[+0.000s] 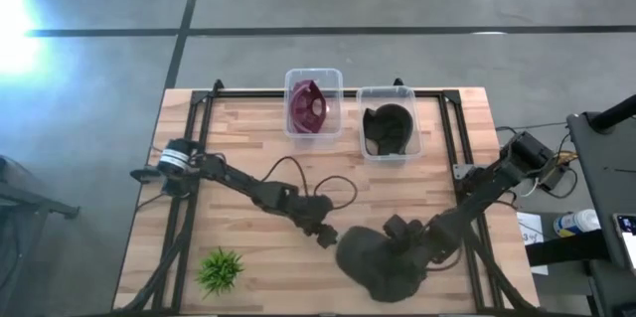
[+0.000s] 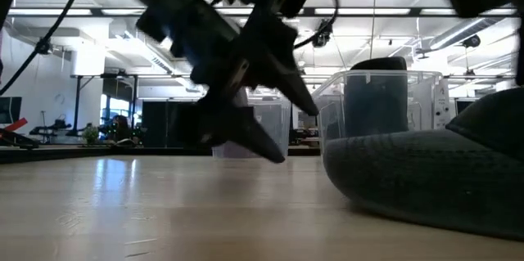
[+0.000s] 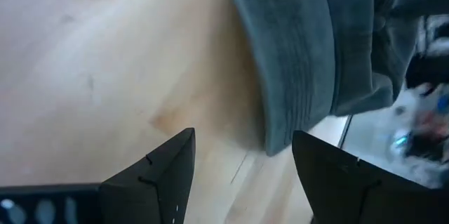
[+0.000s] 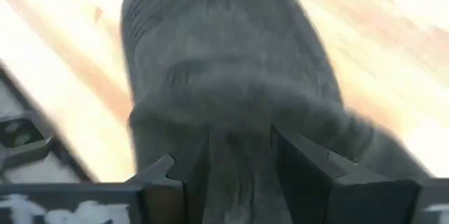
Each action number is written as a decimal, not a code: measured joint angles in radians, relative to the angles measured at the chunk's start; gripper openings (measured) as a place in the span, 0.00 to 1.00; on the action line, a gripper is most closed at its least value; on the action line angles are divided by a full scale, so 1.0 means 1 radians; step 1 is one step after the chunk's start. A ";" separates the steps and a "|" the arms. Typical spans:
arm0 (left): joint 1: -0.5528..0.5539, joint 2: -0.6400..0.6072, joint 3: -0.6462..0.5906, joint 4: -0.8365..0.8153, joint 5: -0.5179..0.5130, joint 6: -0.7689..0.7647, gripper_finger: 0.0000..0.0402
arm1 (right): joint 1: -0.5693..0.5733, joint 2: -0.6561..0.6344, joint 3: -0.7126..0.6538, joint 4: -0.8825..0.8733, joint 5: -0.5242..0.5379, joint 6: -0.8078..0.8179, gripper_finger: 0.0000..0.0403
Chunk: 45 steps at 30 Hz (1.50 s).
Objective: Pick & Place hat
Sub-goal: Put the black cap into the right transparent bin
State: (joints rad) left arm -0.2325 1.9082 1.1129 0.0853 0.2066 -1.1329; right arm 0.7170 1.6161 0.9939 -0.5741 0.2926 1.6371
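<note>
A dark grey hat [image 1: 378, 265] lies on the wooden table near its near edge, resting flat; it fills the right of the low view [image 2: 426, 171]. My right gripper [image 4: 238, 164] [image 1: 399, 232] is on the hat's far right side, shut on its cloth. My left gripper [image 3: 242, 164] [image 1: 324, 234] hovers open just left of the hat, and its fingers point toward the stitched brim [image 3: 287, 76] without touching. The low view shows the left gripper [image 2: 274, 126] slanting down above the table. My right gripper pinches a raised fold of the hat's soft cloth [image 4: 238, 136] between its two fingers [image 4: 298, 161]. It comes slanting down from the table's right side. The hat rests on the table, with its rounded front stretching away from the fingers.
Two clear plastic bins stand at the far side of the table: one [image 1: 314, 80] holds a maroon hat [image 1: 308, 106], the other [image 1: 390, 96] a black hat [image 1: 388, 128]. A small green plant [image 1: 220, 269] sits near the near left corner. Bare wood lies between the bins and the arms.
</note>
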 joint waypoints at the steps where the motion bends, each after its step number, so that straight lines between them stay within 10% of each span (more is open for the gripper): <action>1: 0.001 0.001 -0.026 0.043 -0.001 -0.032 0.58 | -0.020 0.018 0.000 0.020 -0.004 -0.012 0.36; 21: -0.016 -0.007 -0.117 0.229 -0.052 -0.122 0.58 | -0.131 0.055 0.014 0.166 0.071 -0.104 0.32; 30: -0.046 0.002 -0.119 0.229 -0.065 -0.126 0.58 | -0.111 0.039 0.016 0.167 -0.202 -0.178 0.32; 45: -0.060 0.002 -0.117 0.256 -0.161 -0.123 0.58 | -0.197 0.203 0.016 0.417 -0.165 -0.227 0.31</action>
State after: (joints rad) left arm -0.2924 1.9106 0.9958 0.3409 0.0457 -1.2556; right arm 0.5202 1.8190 1.0103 -0.1569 0.1272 1.4105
